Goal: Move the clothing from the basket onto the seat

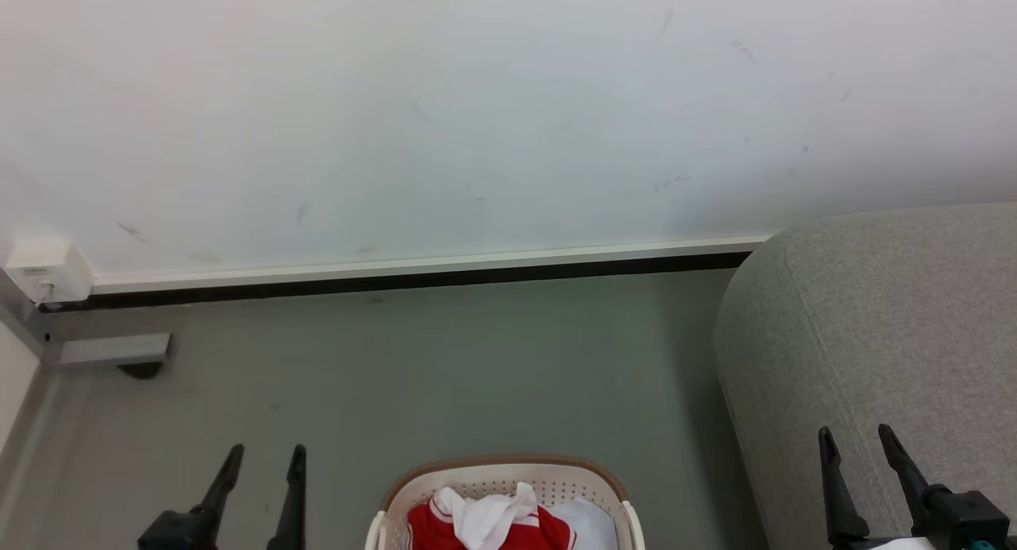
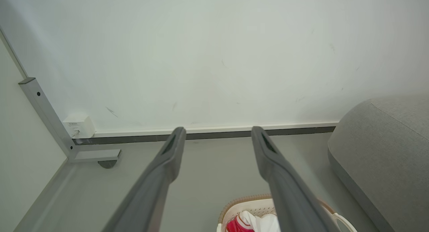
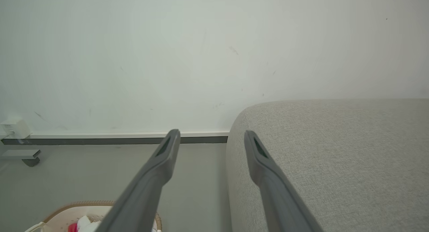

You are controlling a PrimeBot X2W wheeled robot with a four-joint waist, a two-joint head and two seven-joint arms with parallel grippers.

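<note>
The basket (image 1: pixel 508 462) sits on the grey floor (image 1: pixel 437 359) at the bottom middle of the head view. The lower edge cuts it off, and its brown rim and perforated far wall show. Inside lies the clothing (image 1: pixel 437 530), a bunched red garment with a white part folded over its top. Just beside it, on the sofa side of the basket, lies a plain pale cloth (image 1: pixel 592 522). The sofa (image 1: pixel 874 335) stands at the right, its rounded grey end near the basket but apart from it, with a strip of floor between. Its far end meets the line of the baseboard (image 1: pixel 413 268) under the white wall (image 1: pixel 477 121). The left gripper (image 1: pixel 268 451) hangs at the lower left over bare floor, left of the basket, its two dark fingers spread wide and holding nothing (in the left wrist view the gap frames floor and baseboard). The right gripper (image 1: pixel 856 431) hangs at the lower right in front of the sofa's fabric, likewise wide apart and empty. In the right wrist view one of its fingers lies against the floor and the other against the sofa's end. Both grippers are well apart from the clothing. A small white box (image 1: pixel 44 268) is fixed low on the wall at the far left, above a grey metal bracket (image 1: pixel 115 349).
</note>
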